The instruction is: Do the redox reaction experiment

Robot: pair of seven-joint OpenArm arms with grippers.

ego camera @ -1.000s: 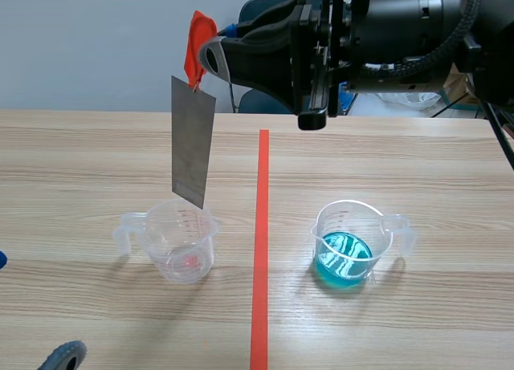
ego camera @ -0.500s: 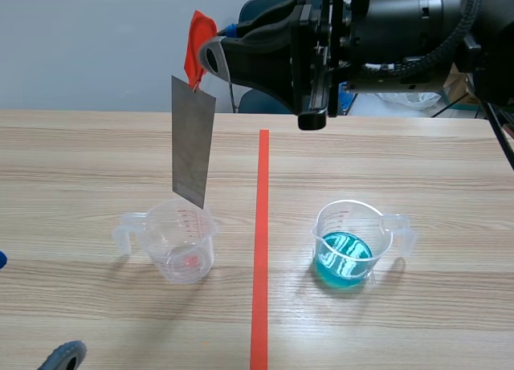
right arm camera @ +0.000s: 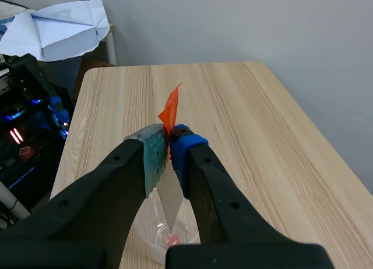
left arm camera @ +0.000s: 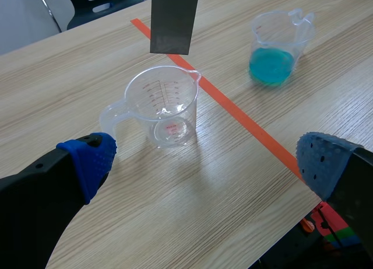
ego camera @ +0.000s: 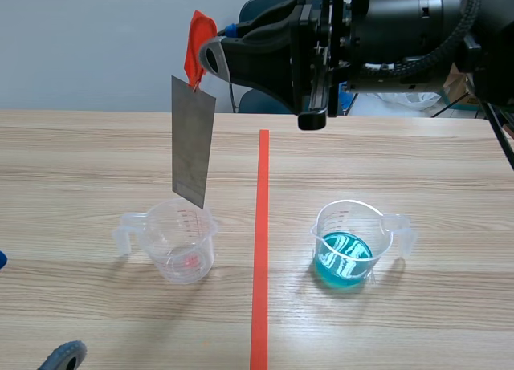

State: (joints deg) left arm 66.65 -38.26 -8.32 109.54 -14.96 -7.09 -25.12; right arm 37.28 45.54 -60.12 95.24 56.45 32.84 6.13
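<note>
A grey metal sheet [ego camera: 193,141] with an orange tab [ego camera: 197,45] on top hangs upright above the empty clear measuring cup [ego camera: 181,240]. My right gripper [ego camera: 207,58], reaching in from the right across the top, is shut on the sheet's upper end. In the right wrist view the right gripper [right arm camera: 168,154] pinches the sheet [right arm camera: 171,199] at the tab [right arm camera: 171,111], the empty cup [right arm camera: 170,237] below. A second clear cup [ego camera: 351,243] holding blue liquid stands right of the tape line. My left gripper [left arm camera: 207,158] is open, low near the table's front, the empty cup [left arm camera: 165,105] and sheet [left arm camera: 173,18] ahead.
An orange-red tape line [ego camera: 260,250] runs down the table's middle between the two cups. The blue-liquid cup [left arm camera: 277,47] lies beyond the line in the left wrist view. White paper [right arm camera: 58,27] and equipment lie off the table's edge.
</note>
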